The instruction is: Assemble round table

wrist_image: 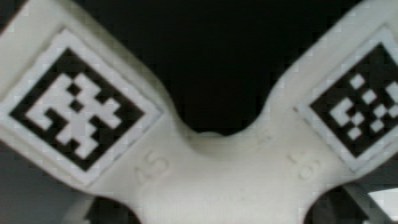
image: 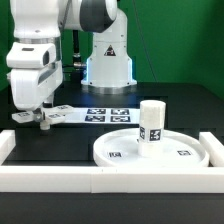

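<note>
Wrist view shows the cross-shaped base close under the tool, whether apart or clamped cannot be told, at nine o'clock from the leg standing on the round disc; a centred, square grip on its hub would likely serve best

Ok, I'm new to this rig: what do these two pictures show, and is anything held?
The white machine is a robot arm with a two-finger gripper. One picture comes from a camera off the arm, the other from a camera on its wrist. On the black table lie a round disc with a short leg standing upright on it, a flat marker board behind, and white rails along the edges. The wrist view is filled by the cross-shaped base, very close to the gripper. Whether the fingers have closed on it, I cannot tell.
</note>
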`<action>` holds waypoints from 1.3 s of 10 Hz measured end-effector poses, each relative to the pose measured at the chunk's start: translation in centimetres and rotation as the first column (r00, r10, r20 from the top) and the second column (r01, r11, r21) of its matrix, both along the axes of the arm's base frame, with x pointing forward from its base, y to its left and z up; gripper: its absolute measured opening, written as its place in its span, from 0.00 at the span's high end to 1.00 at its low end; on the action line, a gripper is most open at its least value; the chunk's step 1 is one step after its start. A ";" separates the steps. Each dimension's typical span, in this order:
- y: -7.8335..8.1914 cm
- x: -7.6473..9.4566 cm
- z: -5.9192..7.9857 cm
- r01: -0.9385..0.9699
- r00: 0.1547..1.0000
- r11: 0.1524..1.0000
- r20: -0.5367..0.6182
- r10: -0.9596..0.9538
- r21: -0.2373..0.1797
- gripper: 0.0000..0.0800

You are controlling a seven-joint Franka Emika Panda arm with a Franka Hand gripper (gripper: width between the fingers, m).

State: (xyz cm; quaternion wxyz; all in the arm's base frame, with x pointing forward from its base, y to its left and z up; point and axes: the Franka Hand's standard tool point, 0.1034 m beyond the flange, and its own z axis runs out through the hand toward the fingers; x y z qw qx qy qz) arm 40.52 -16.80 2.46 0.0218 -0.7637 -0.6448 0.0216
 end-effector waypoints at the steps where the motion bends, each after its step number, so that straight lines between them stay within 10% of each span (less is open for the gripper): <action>1: 0.0 0.0 0.0 0.000 1.000 1.000 0.000 0.000 0.000 0.45; 4: 0.7 1.0 1.4 0.043 0.999 0.999 -0.003 -0.043 0.003 0.45; 13: 12.9 12.0 10.1 0.394 0.918 0.919 0.038 -0.394 0.020 0.45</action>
